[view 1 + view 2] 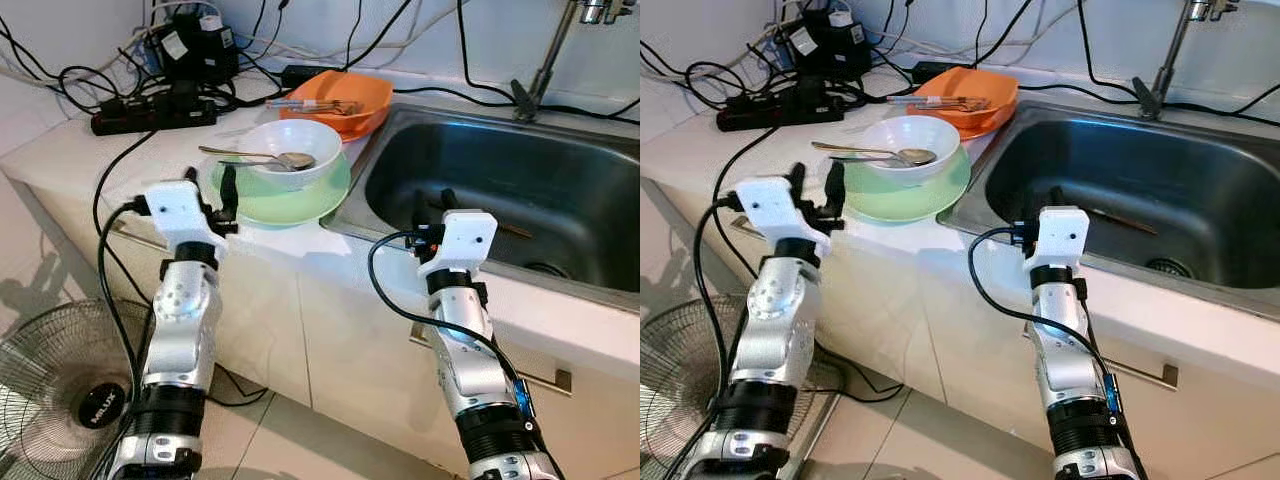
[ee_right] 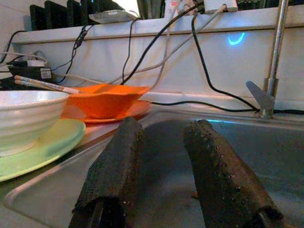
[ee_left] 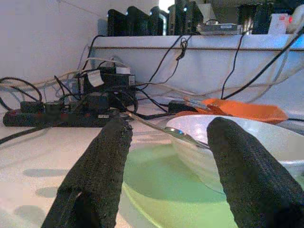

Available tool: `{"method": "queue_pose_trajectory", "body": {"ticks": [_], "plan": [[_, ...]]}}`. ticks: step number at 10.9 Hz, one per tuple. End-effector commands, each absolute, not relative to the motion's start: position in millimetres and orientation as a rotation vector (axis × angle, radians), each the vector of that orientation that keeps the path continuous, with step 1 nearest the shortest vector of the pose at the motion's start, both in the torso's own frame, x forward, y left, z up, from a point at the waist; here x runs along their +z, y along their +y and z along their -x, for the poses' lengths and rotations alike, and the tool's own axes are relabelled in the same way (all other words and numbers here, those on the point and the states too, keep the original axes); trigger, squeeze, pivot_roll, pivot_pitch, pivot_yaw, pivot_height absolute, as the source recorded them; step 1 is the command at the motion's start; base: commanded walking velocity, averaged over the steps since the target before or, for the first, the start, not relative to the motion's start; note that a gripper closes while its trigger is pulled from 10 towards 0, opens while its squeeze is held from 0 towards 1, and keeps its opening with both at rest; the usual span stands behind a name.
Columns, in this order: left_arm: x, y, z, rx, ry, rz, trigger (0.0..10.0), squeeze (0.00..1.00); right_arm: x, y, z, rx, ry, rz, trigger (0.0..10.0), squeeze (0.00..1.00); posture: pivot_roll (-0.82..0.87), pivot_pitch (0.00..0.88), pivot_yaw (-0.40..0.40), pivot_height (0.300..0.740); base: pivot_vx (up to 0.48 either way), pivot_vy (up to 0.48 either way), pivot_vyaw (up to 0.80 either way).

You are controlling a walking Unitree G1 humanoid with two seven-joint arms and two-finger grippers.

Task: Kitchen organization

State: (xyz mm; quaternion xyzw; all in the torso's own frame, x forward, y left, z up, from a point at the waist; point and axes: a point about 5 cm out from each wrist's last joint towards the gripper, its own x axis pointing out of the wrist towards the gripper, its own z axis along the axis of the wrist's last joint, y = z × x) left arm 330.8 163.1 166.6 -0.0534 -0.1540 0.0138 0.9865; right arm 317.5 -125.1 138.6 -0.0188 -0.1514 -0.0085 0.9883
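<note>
A white bowl [image 1: 293, 150] holding a metal spoon [image 1: 262, 158] sits on a pale green plate [image 1: 290, 200] at the counter's front, beside the sink. Behind it an orange dish [image 1: 345, 100] carries chopsticks [image 1: 310, 104]. My left gripper [image 1: 210, 190] is open at the plate's left rim, its fingers [image 3: 102, 161] level with the plate [image 3: 166, 185] and bowl [image 3: 247, 142]. My right gripper [image 1: 432, 205] is open over the front edge of the steel sink [image 1: 560, 190], nothing between its fingers [image 2: 116, 166].
A black power strip [image 1: 150, 112] and tangled cables lie at the back left of the counter. A tap [image 1: 545, 60] rises behind the sink, and a utensil [image 1: 1120, 220] lies in the basin. A floor fan [image 1: 60, 390] stands at lower left.
</note>
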Motion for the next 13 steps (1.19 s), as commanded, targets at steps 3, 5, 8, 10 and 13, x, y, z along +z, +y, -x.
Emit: {"method": "queue_pose_trajectory", "body": {"ticks": [3, 5, 8, 10, 13], "plan": [[169, 171, -340, 0.038, -0.311, 0.152, 10.0, 0.0, 143, -124, -321, -0.025, -0.318, 0.037, 10.0, 0.0, 0.08, 0.0, 0.067, 0.74, 0.0, 0.0, 0.0], [171, 169, -347, 0.006, -0.304, 0.194, 10.0, 0.0, 144, -124, -322, -0.029, -0.321, 0.037, 10.0, 0.0, 0.08, 0.0, 0.066, 0.74, 0.0, 0.0, 0.0], [170, 164, -361, -0.069, -0.248, 0.251, 10.0, 0.0, 146, -125, -323, -0.036, -0.325, 0.037, 10.0, 0.0, 0.08, 0.0, 0.069, 0.74, 0.0, 0.0, 0.0], [168, 161, -363, -0.088, -0.241, 0.262, 10.0, 0.0, 146, -125, -324, -0.039, -0.326, 0.036, 10.0, 0.0, 0.07, 0.0, 0.07, 0.74, 0.0, 0.0, 0.0], [170, 155, -368, -0.111, -0.245, 0.284, 10.0, 0.0, 146, -126, -324, -0.042, -0.327, 0.036, 10.0, 0.0, 0.07, 0.0, 0.069, 0.74, 0.0, 0.0, 0.0]]}}
